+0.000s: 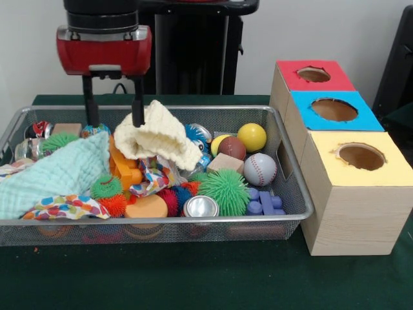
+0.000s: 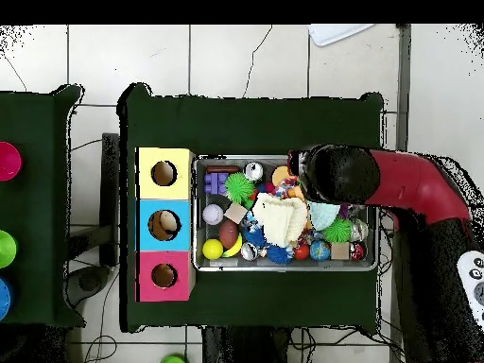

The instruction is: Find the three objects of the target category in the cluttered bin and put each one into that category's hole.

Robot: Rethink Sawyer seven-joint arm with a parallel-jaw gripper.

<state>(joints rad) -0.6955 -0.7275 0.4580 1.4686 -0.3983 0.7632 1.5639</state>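
Silver mesh bin [image 1: 293,194], red-surround hole [image 1: 313,74] (beside blue [image 1: 333,110], yellow [image 1: 361,156])

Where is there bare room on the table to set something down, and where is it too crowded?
Free: the green tabletop in front of the wire bin, and the strip left of the wooden box in the overhead view. Crowded: inside the bin, filled rim to rim with balls, cloths and cans; the open gripper hangs beside the cream cloth.

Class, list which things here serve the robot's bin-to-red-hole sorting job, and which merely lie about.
Job: wire basket, red hole, open claw.
Lying about: baseball, green spiky ball, cream cloth, blue hole, yellow hole.
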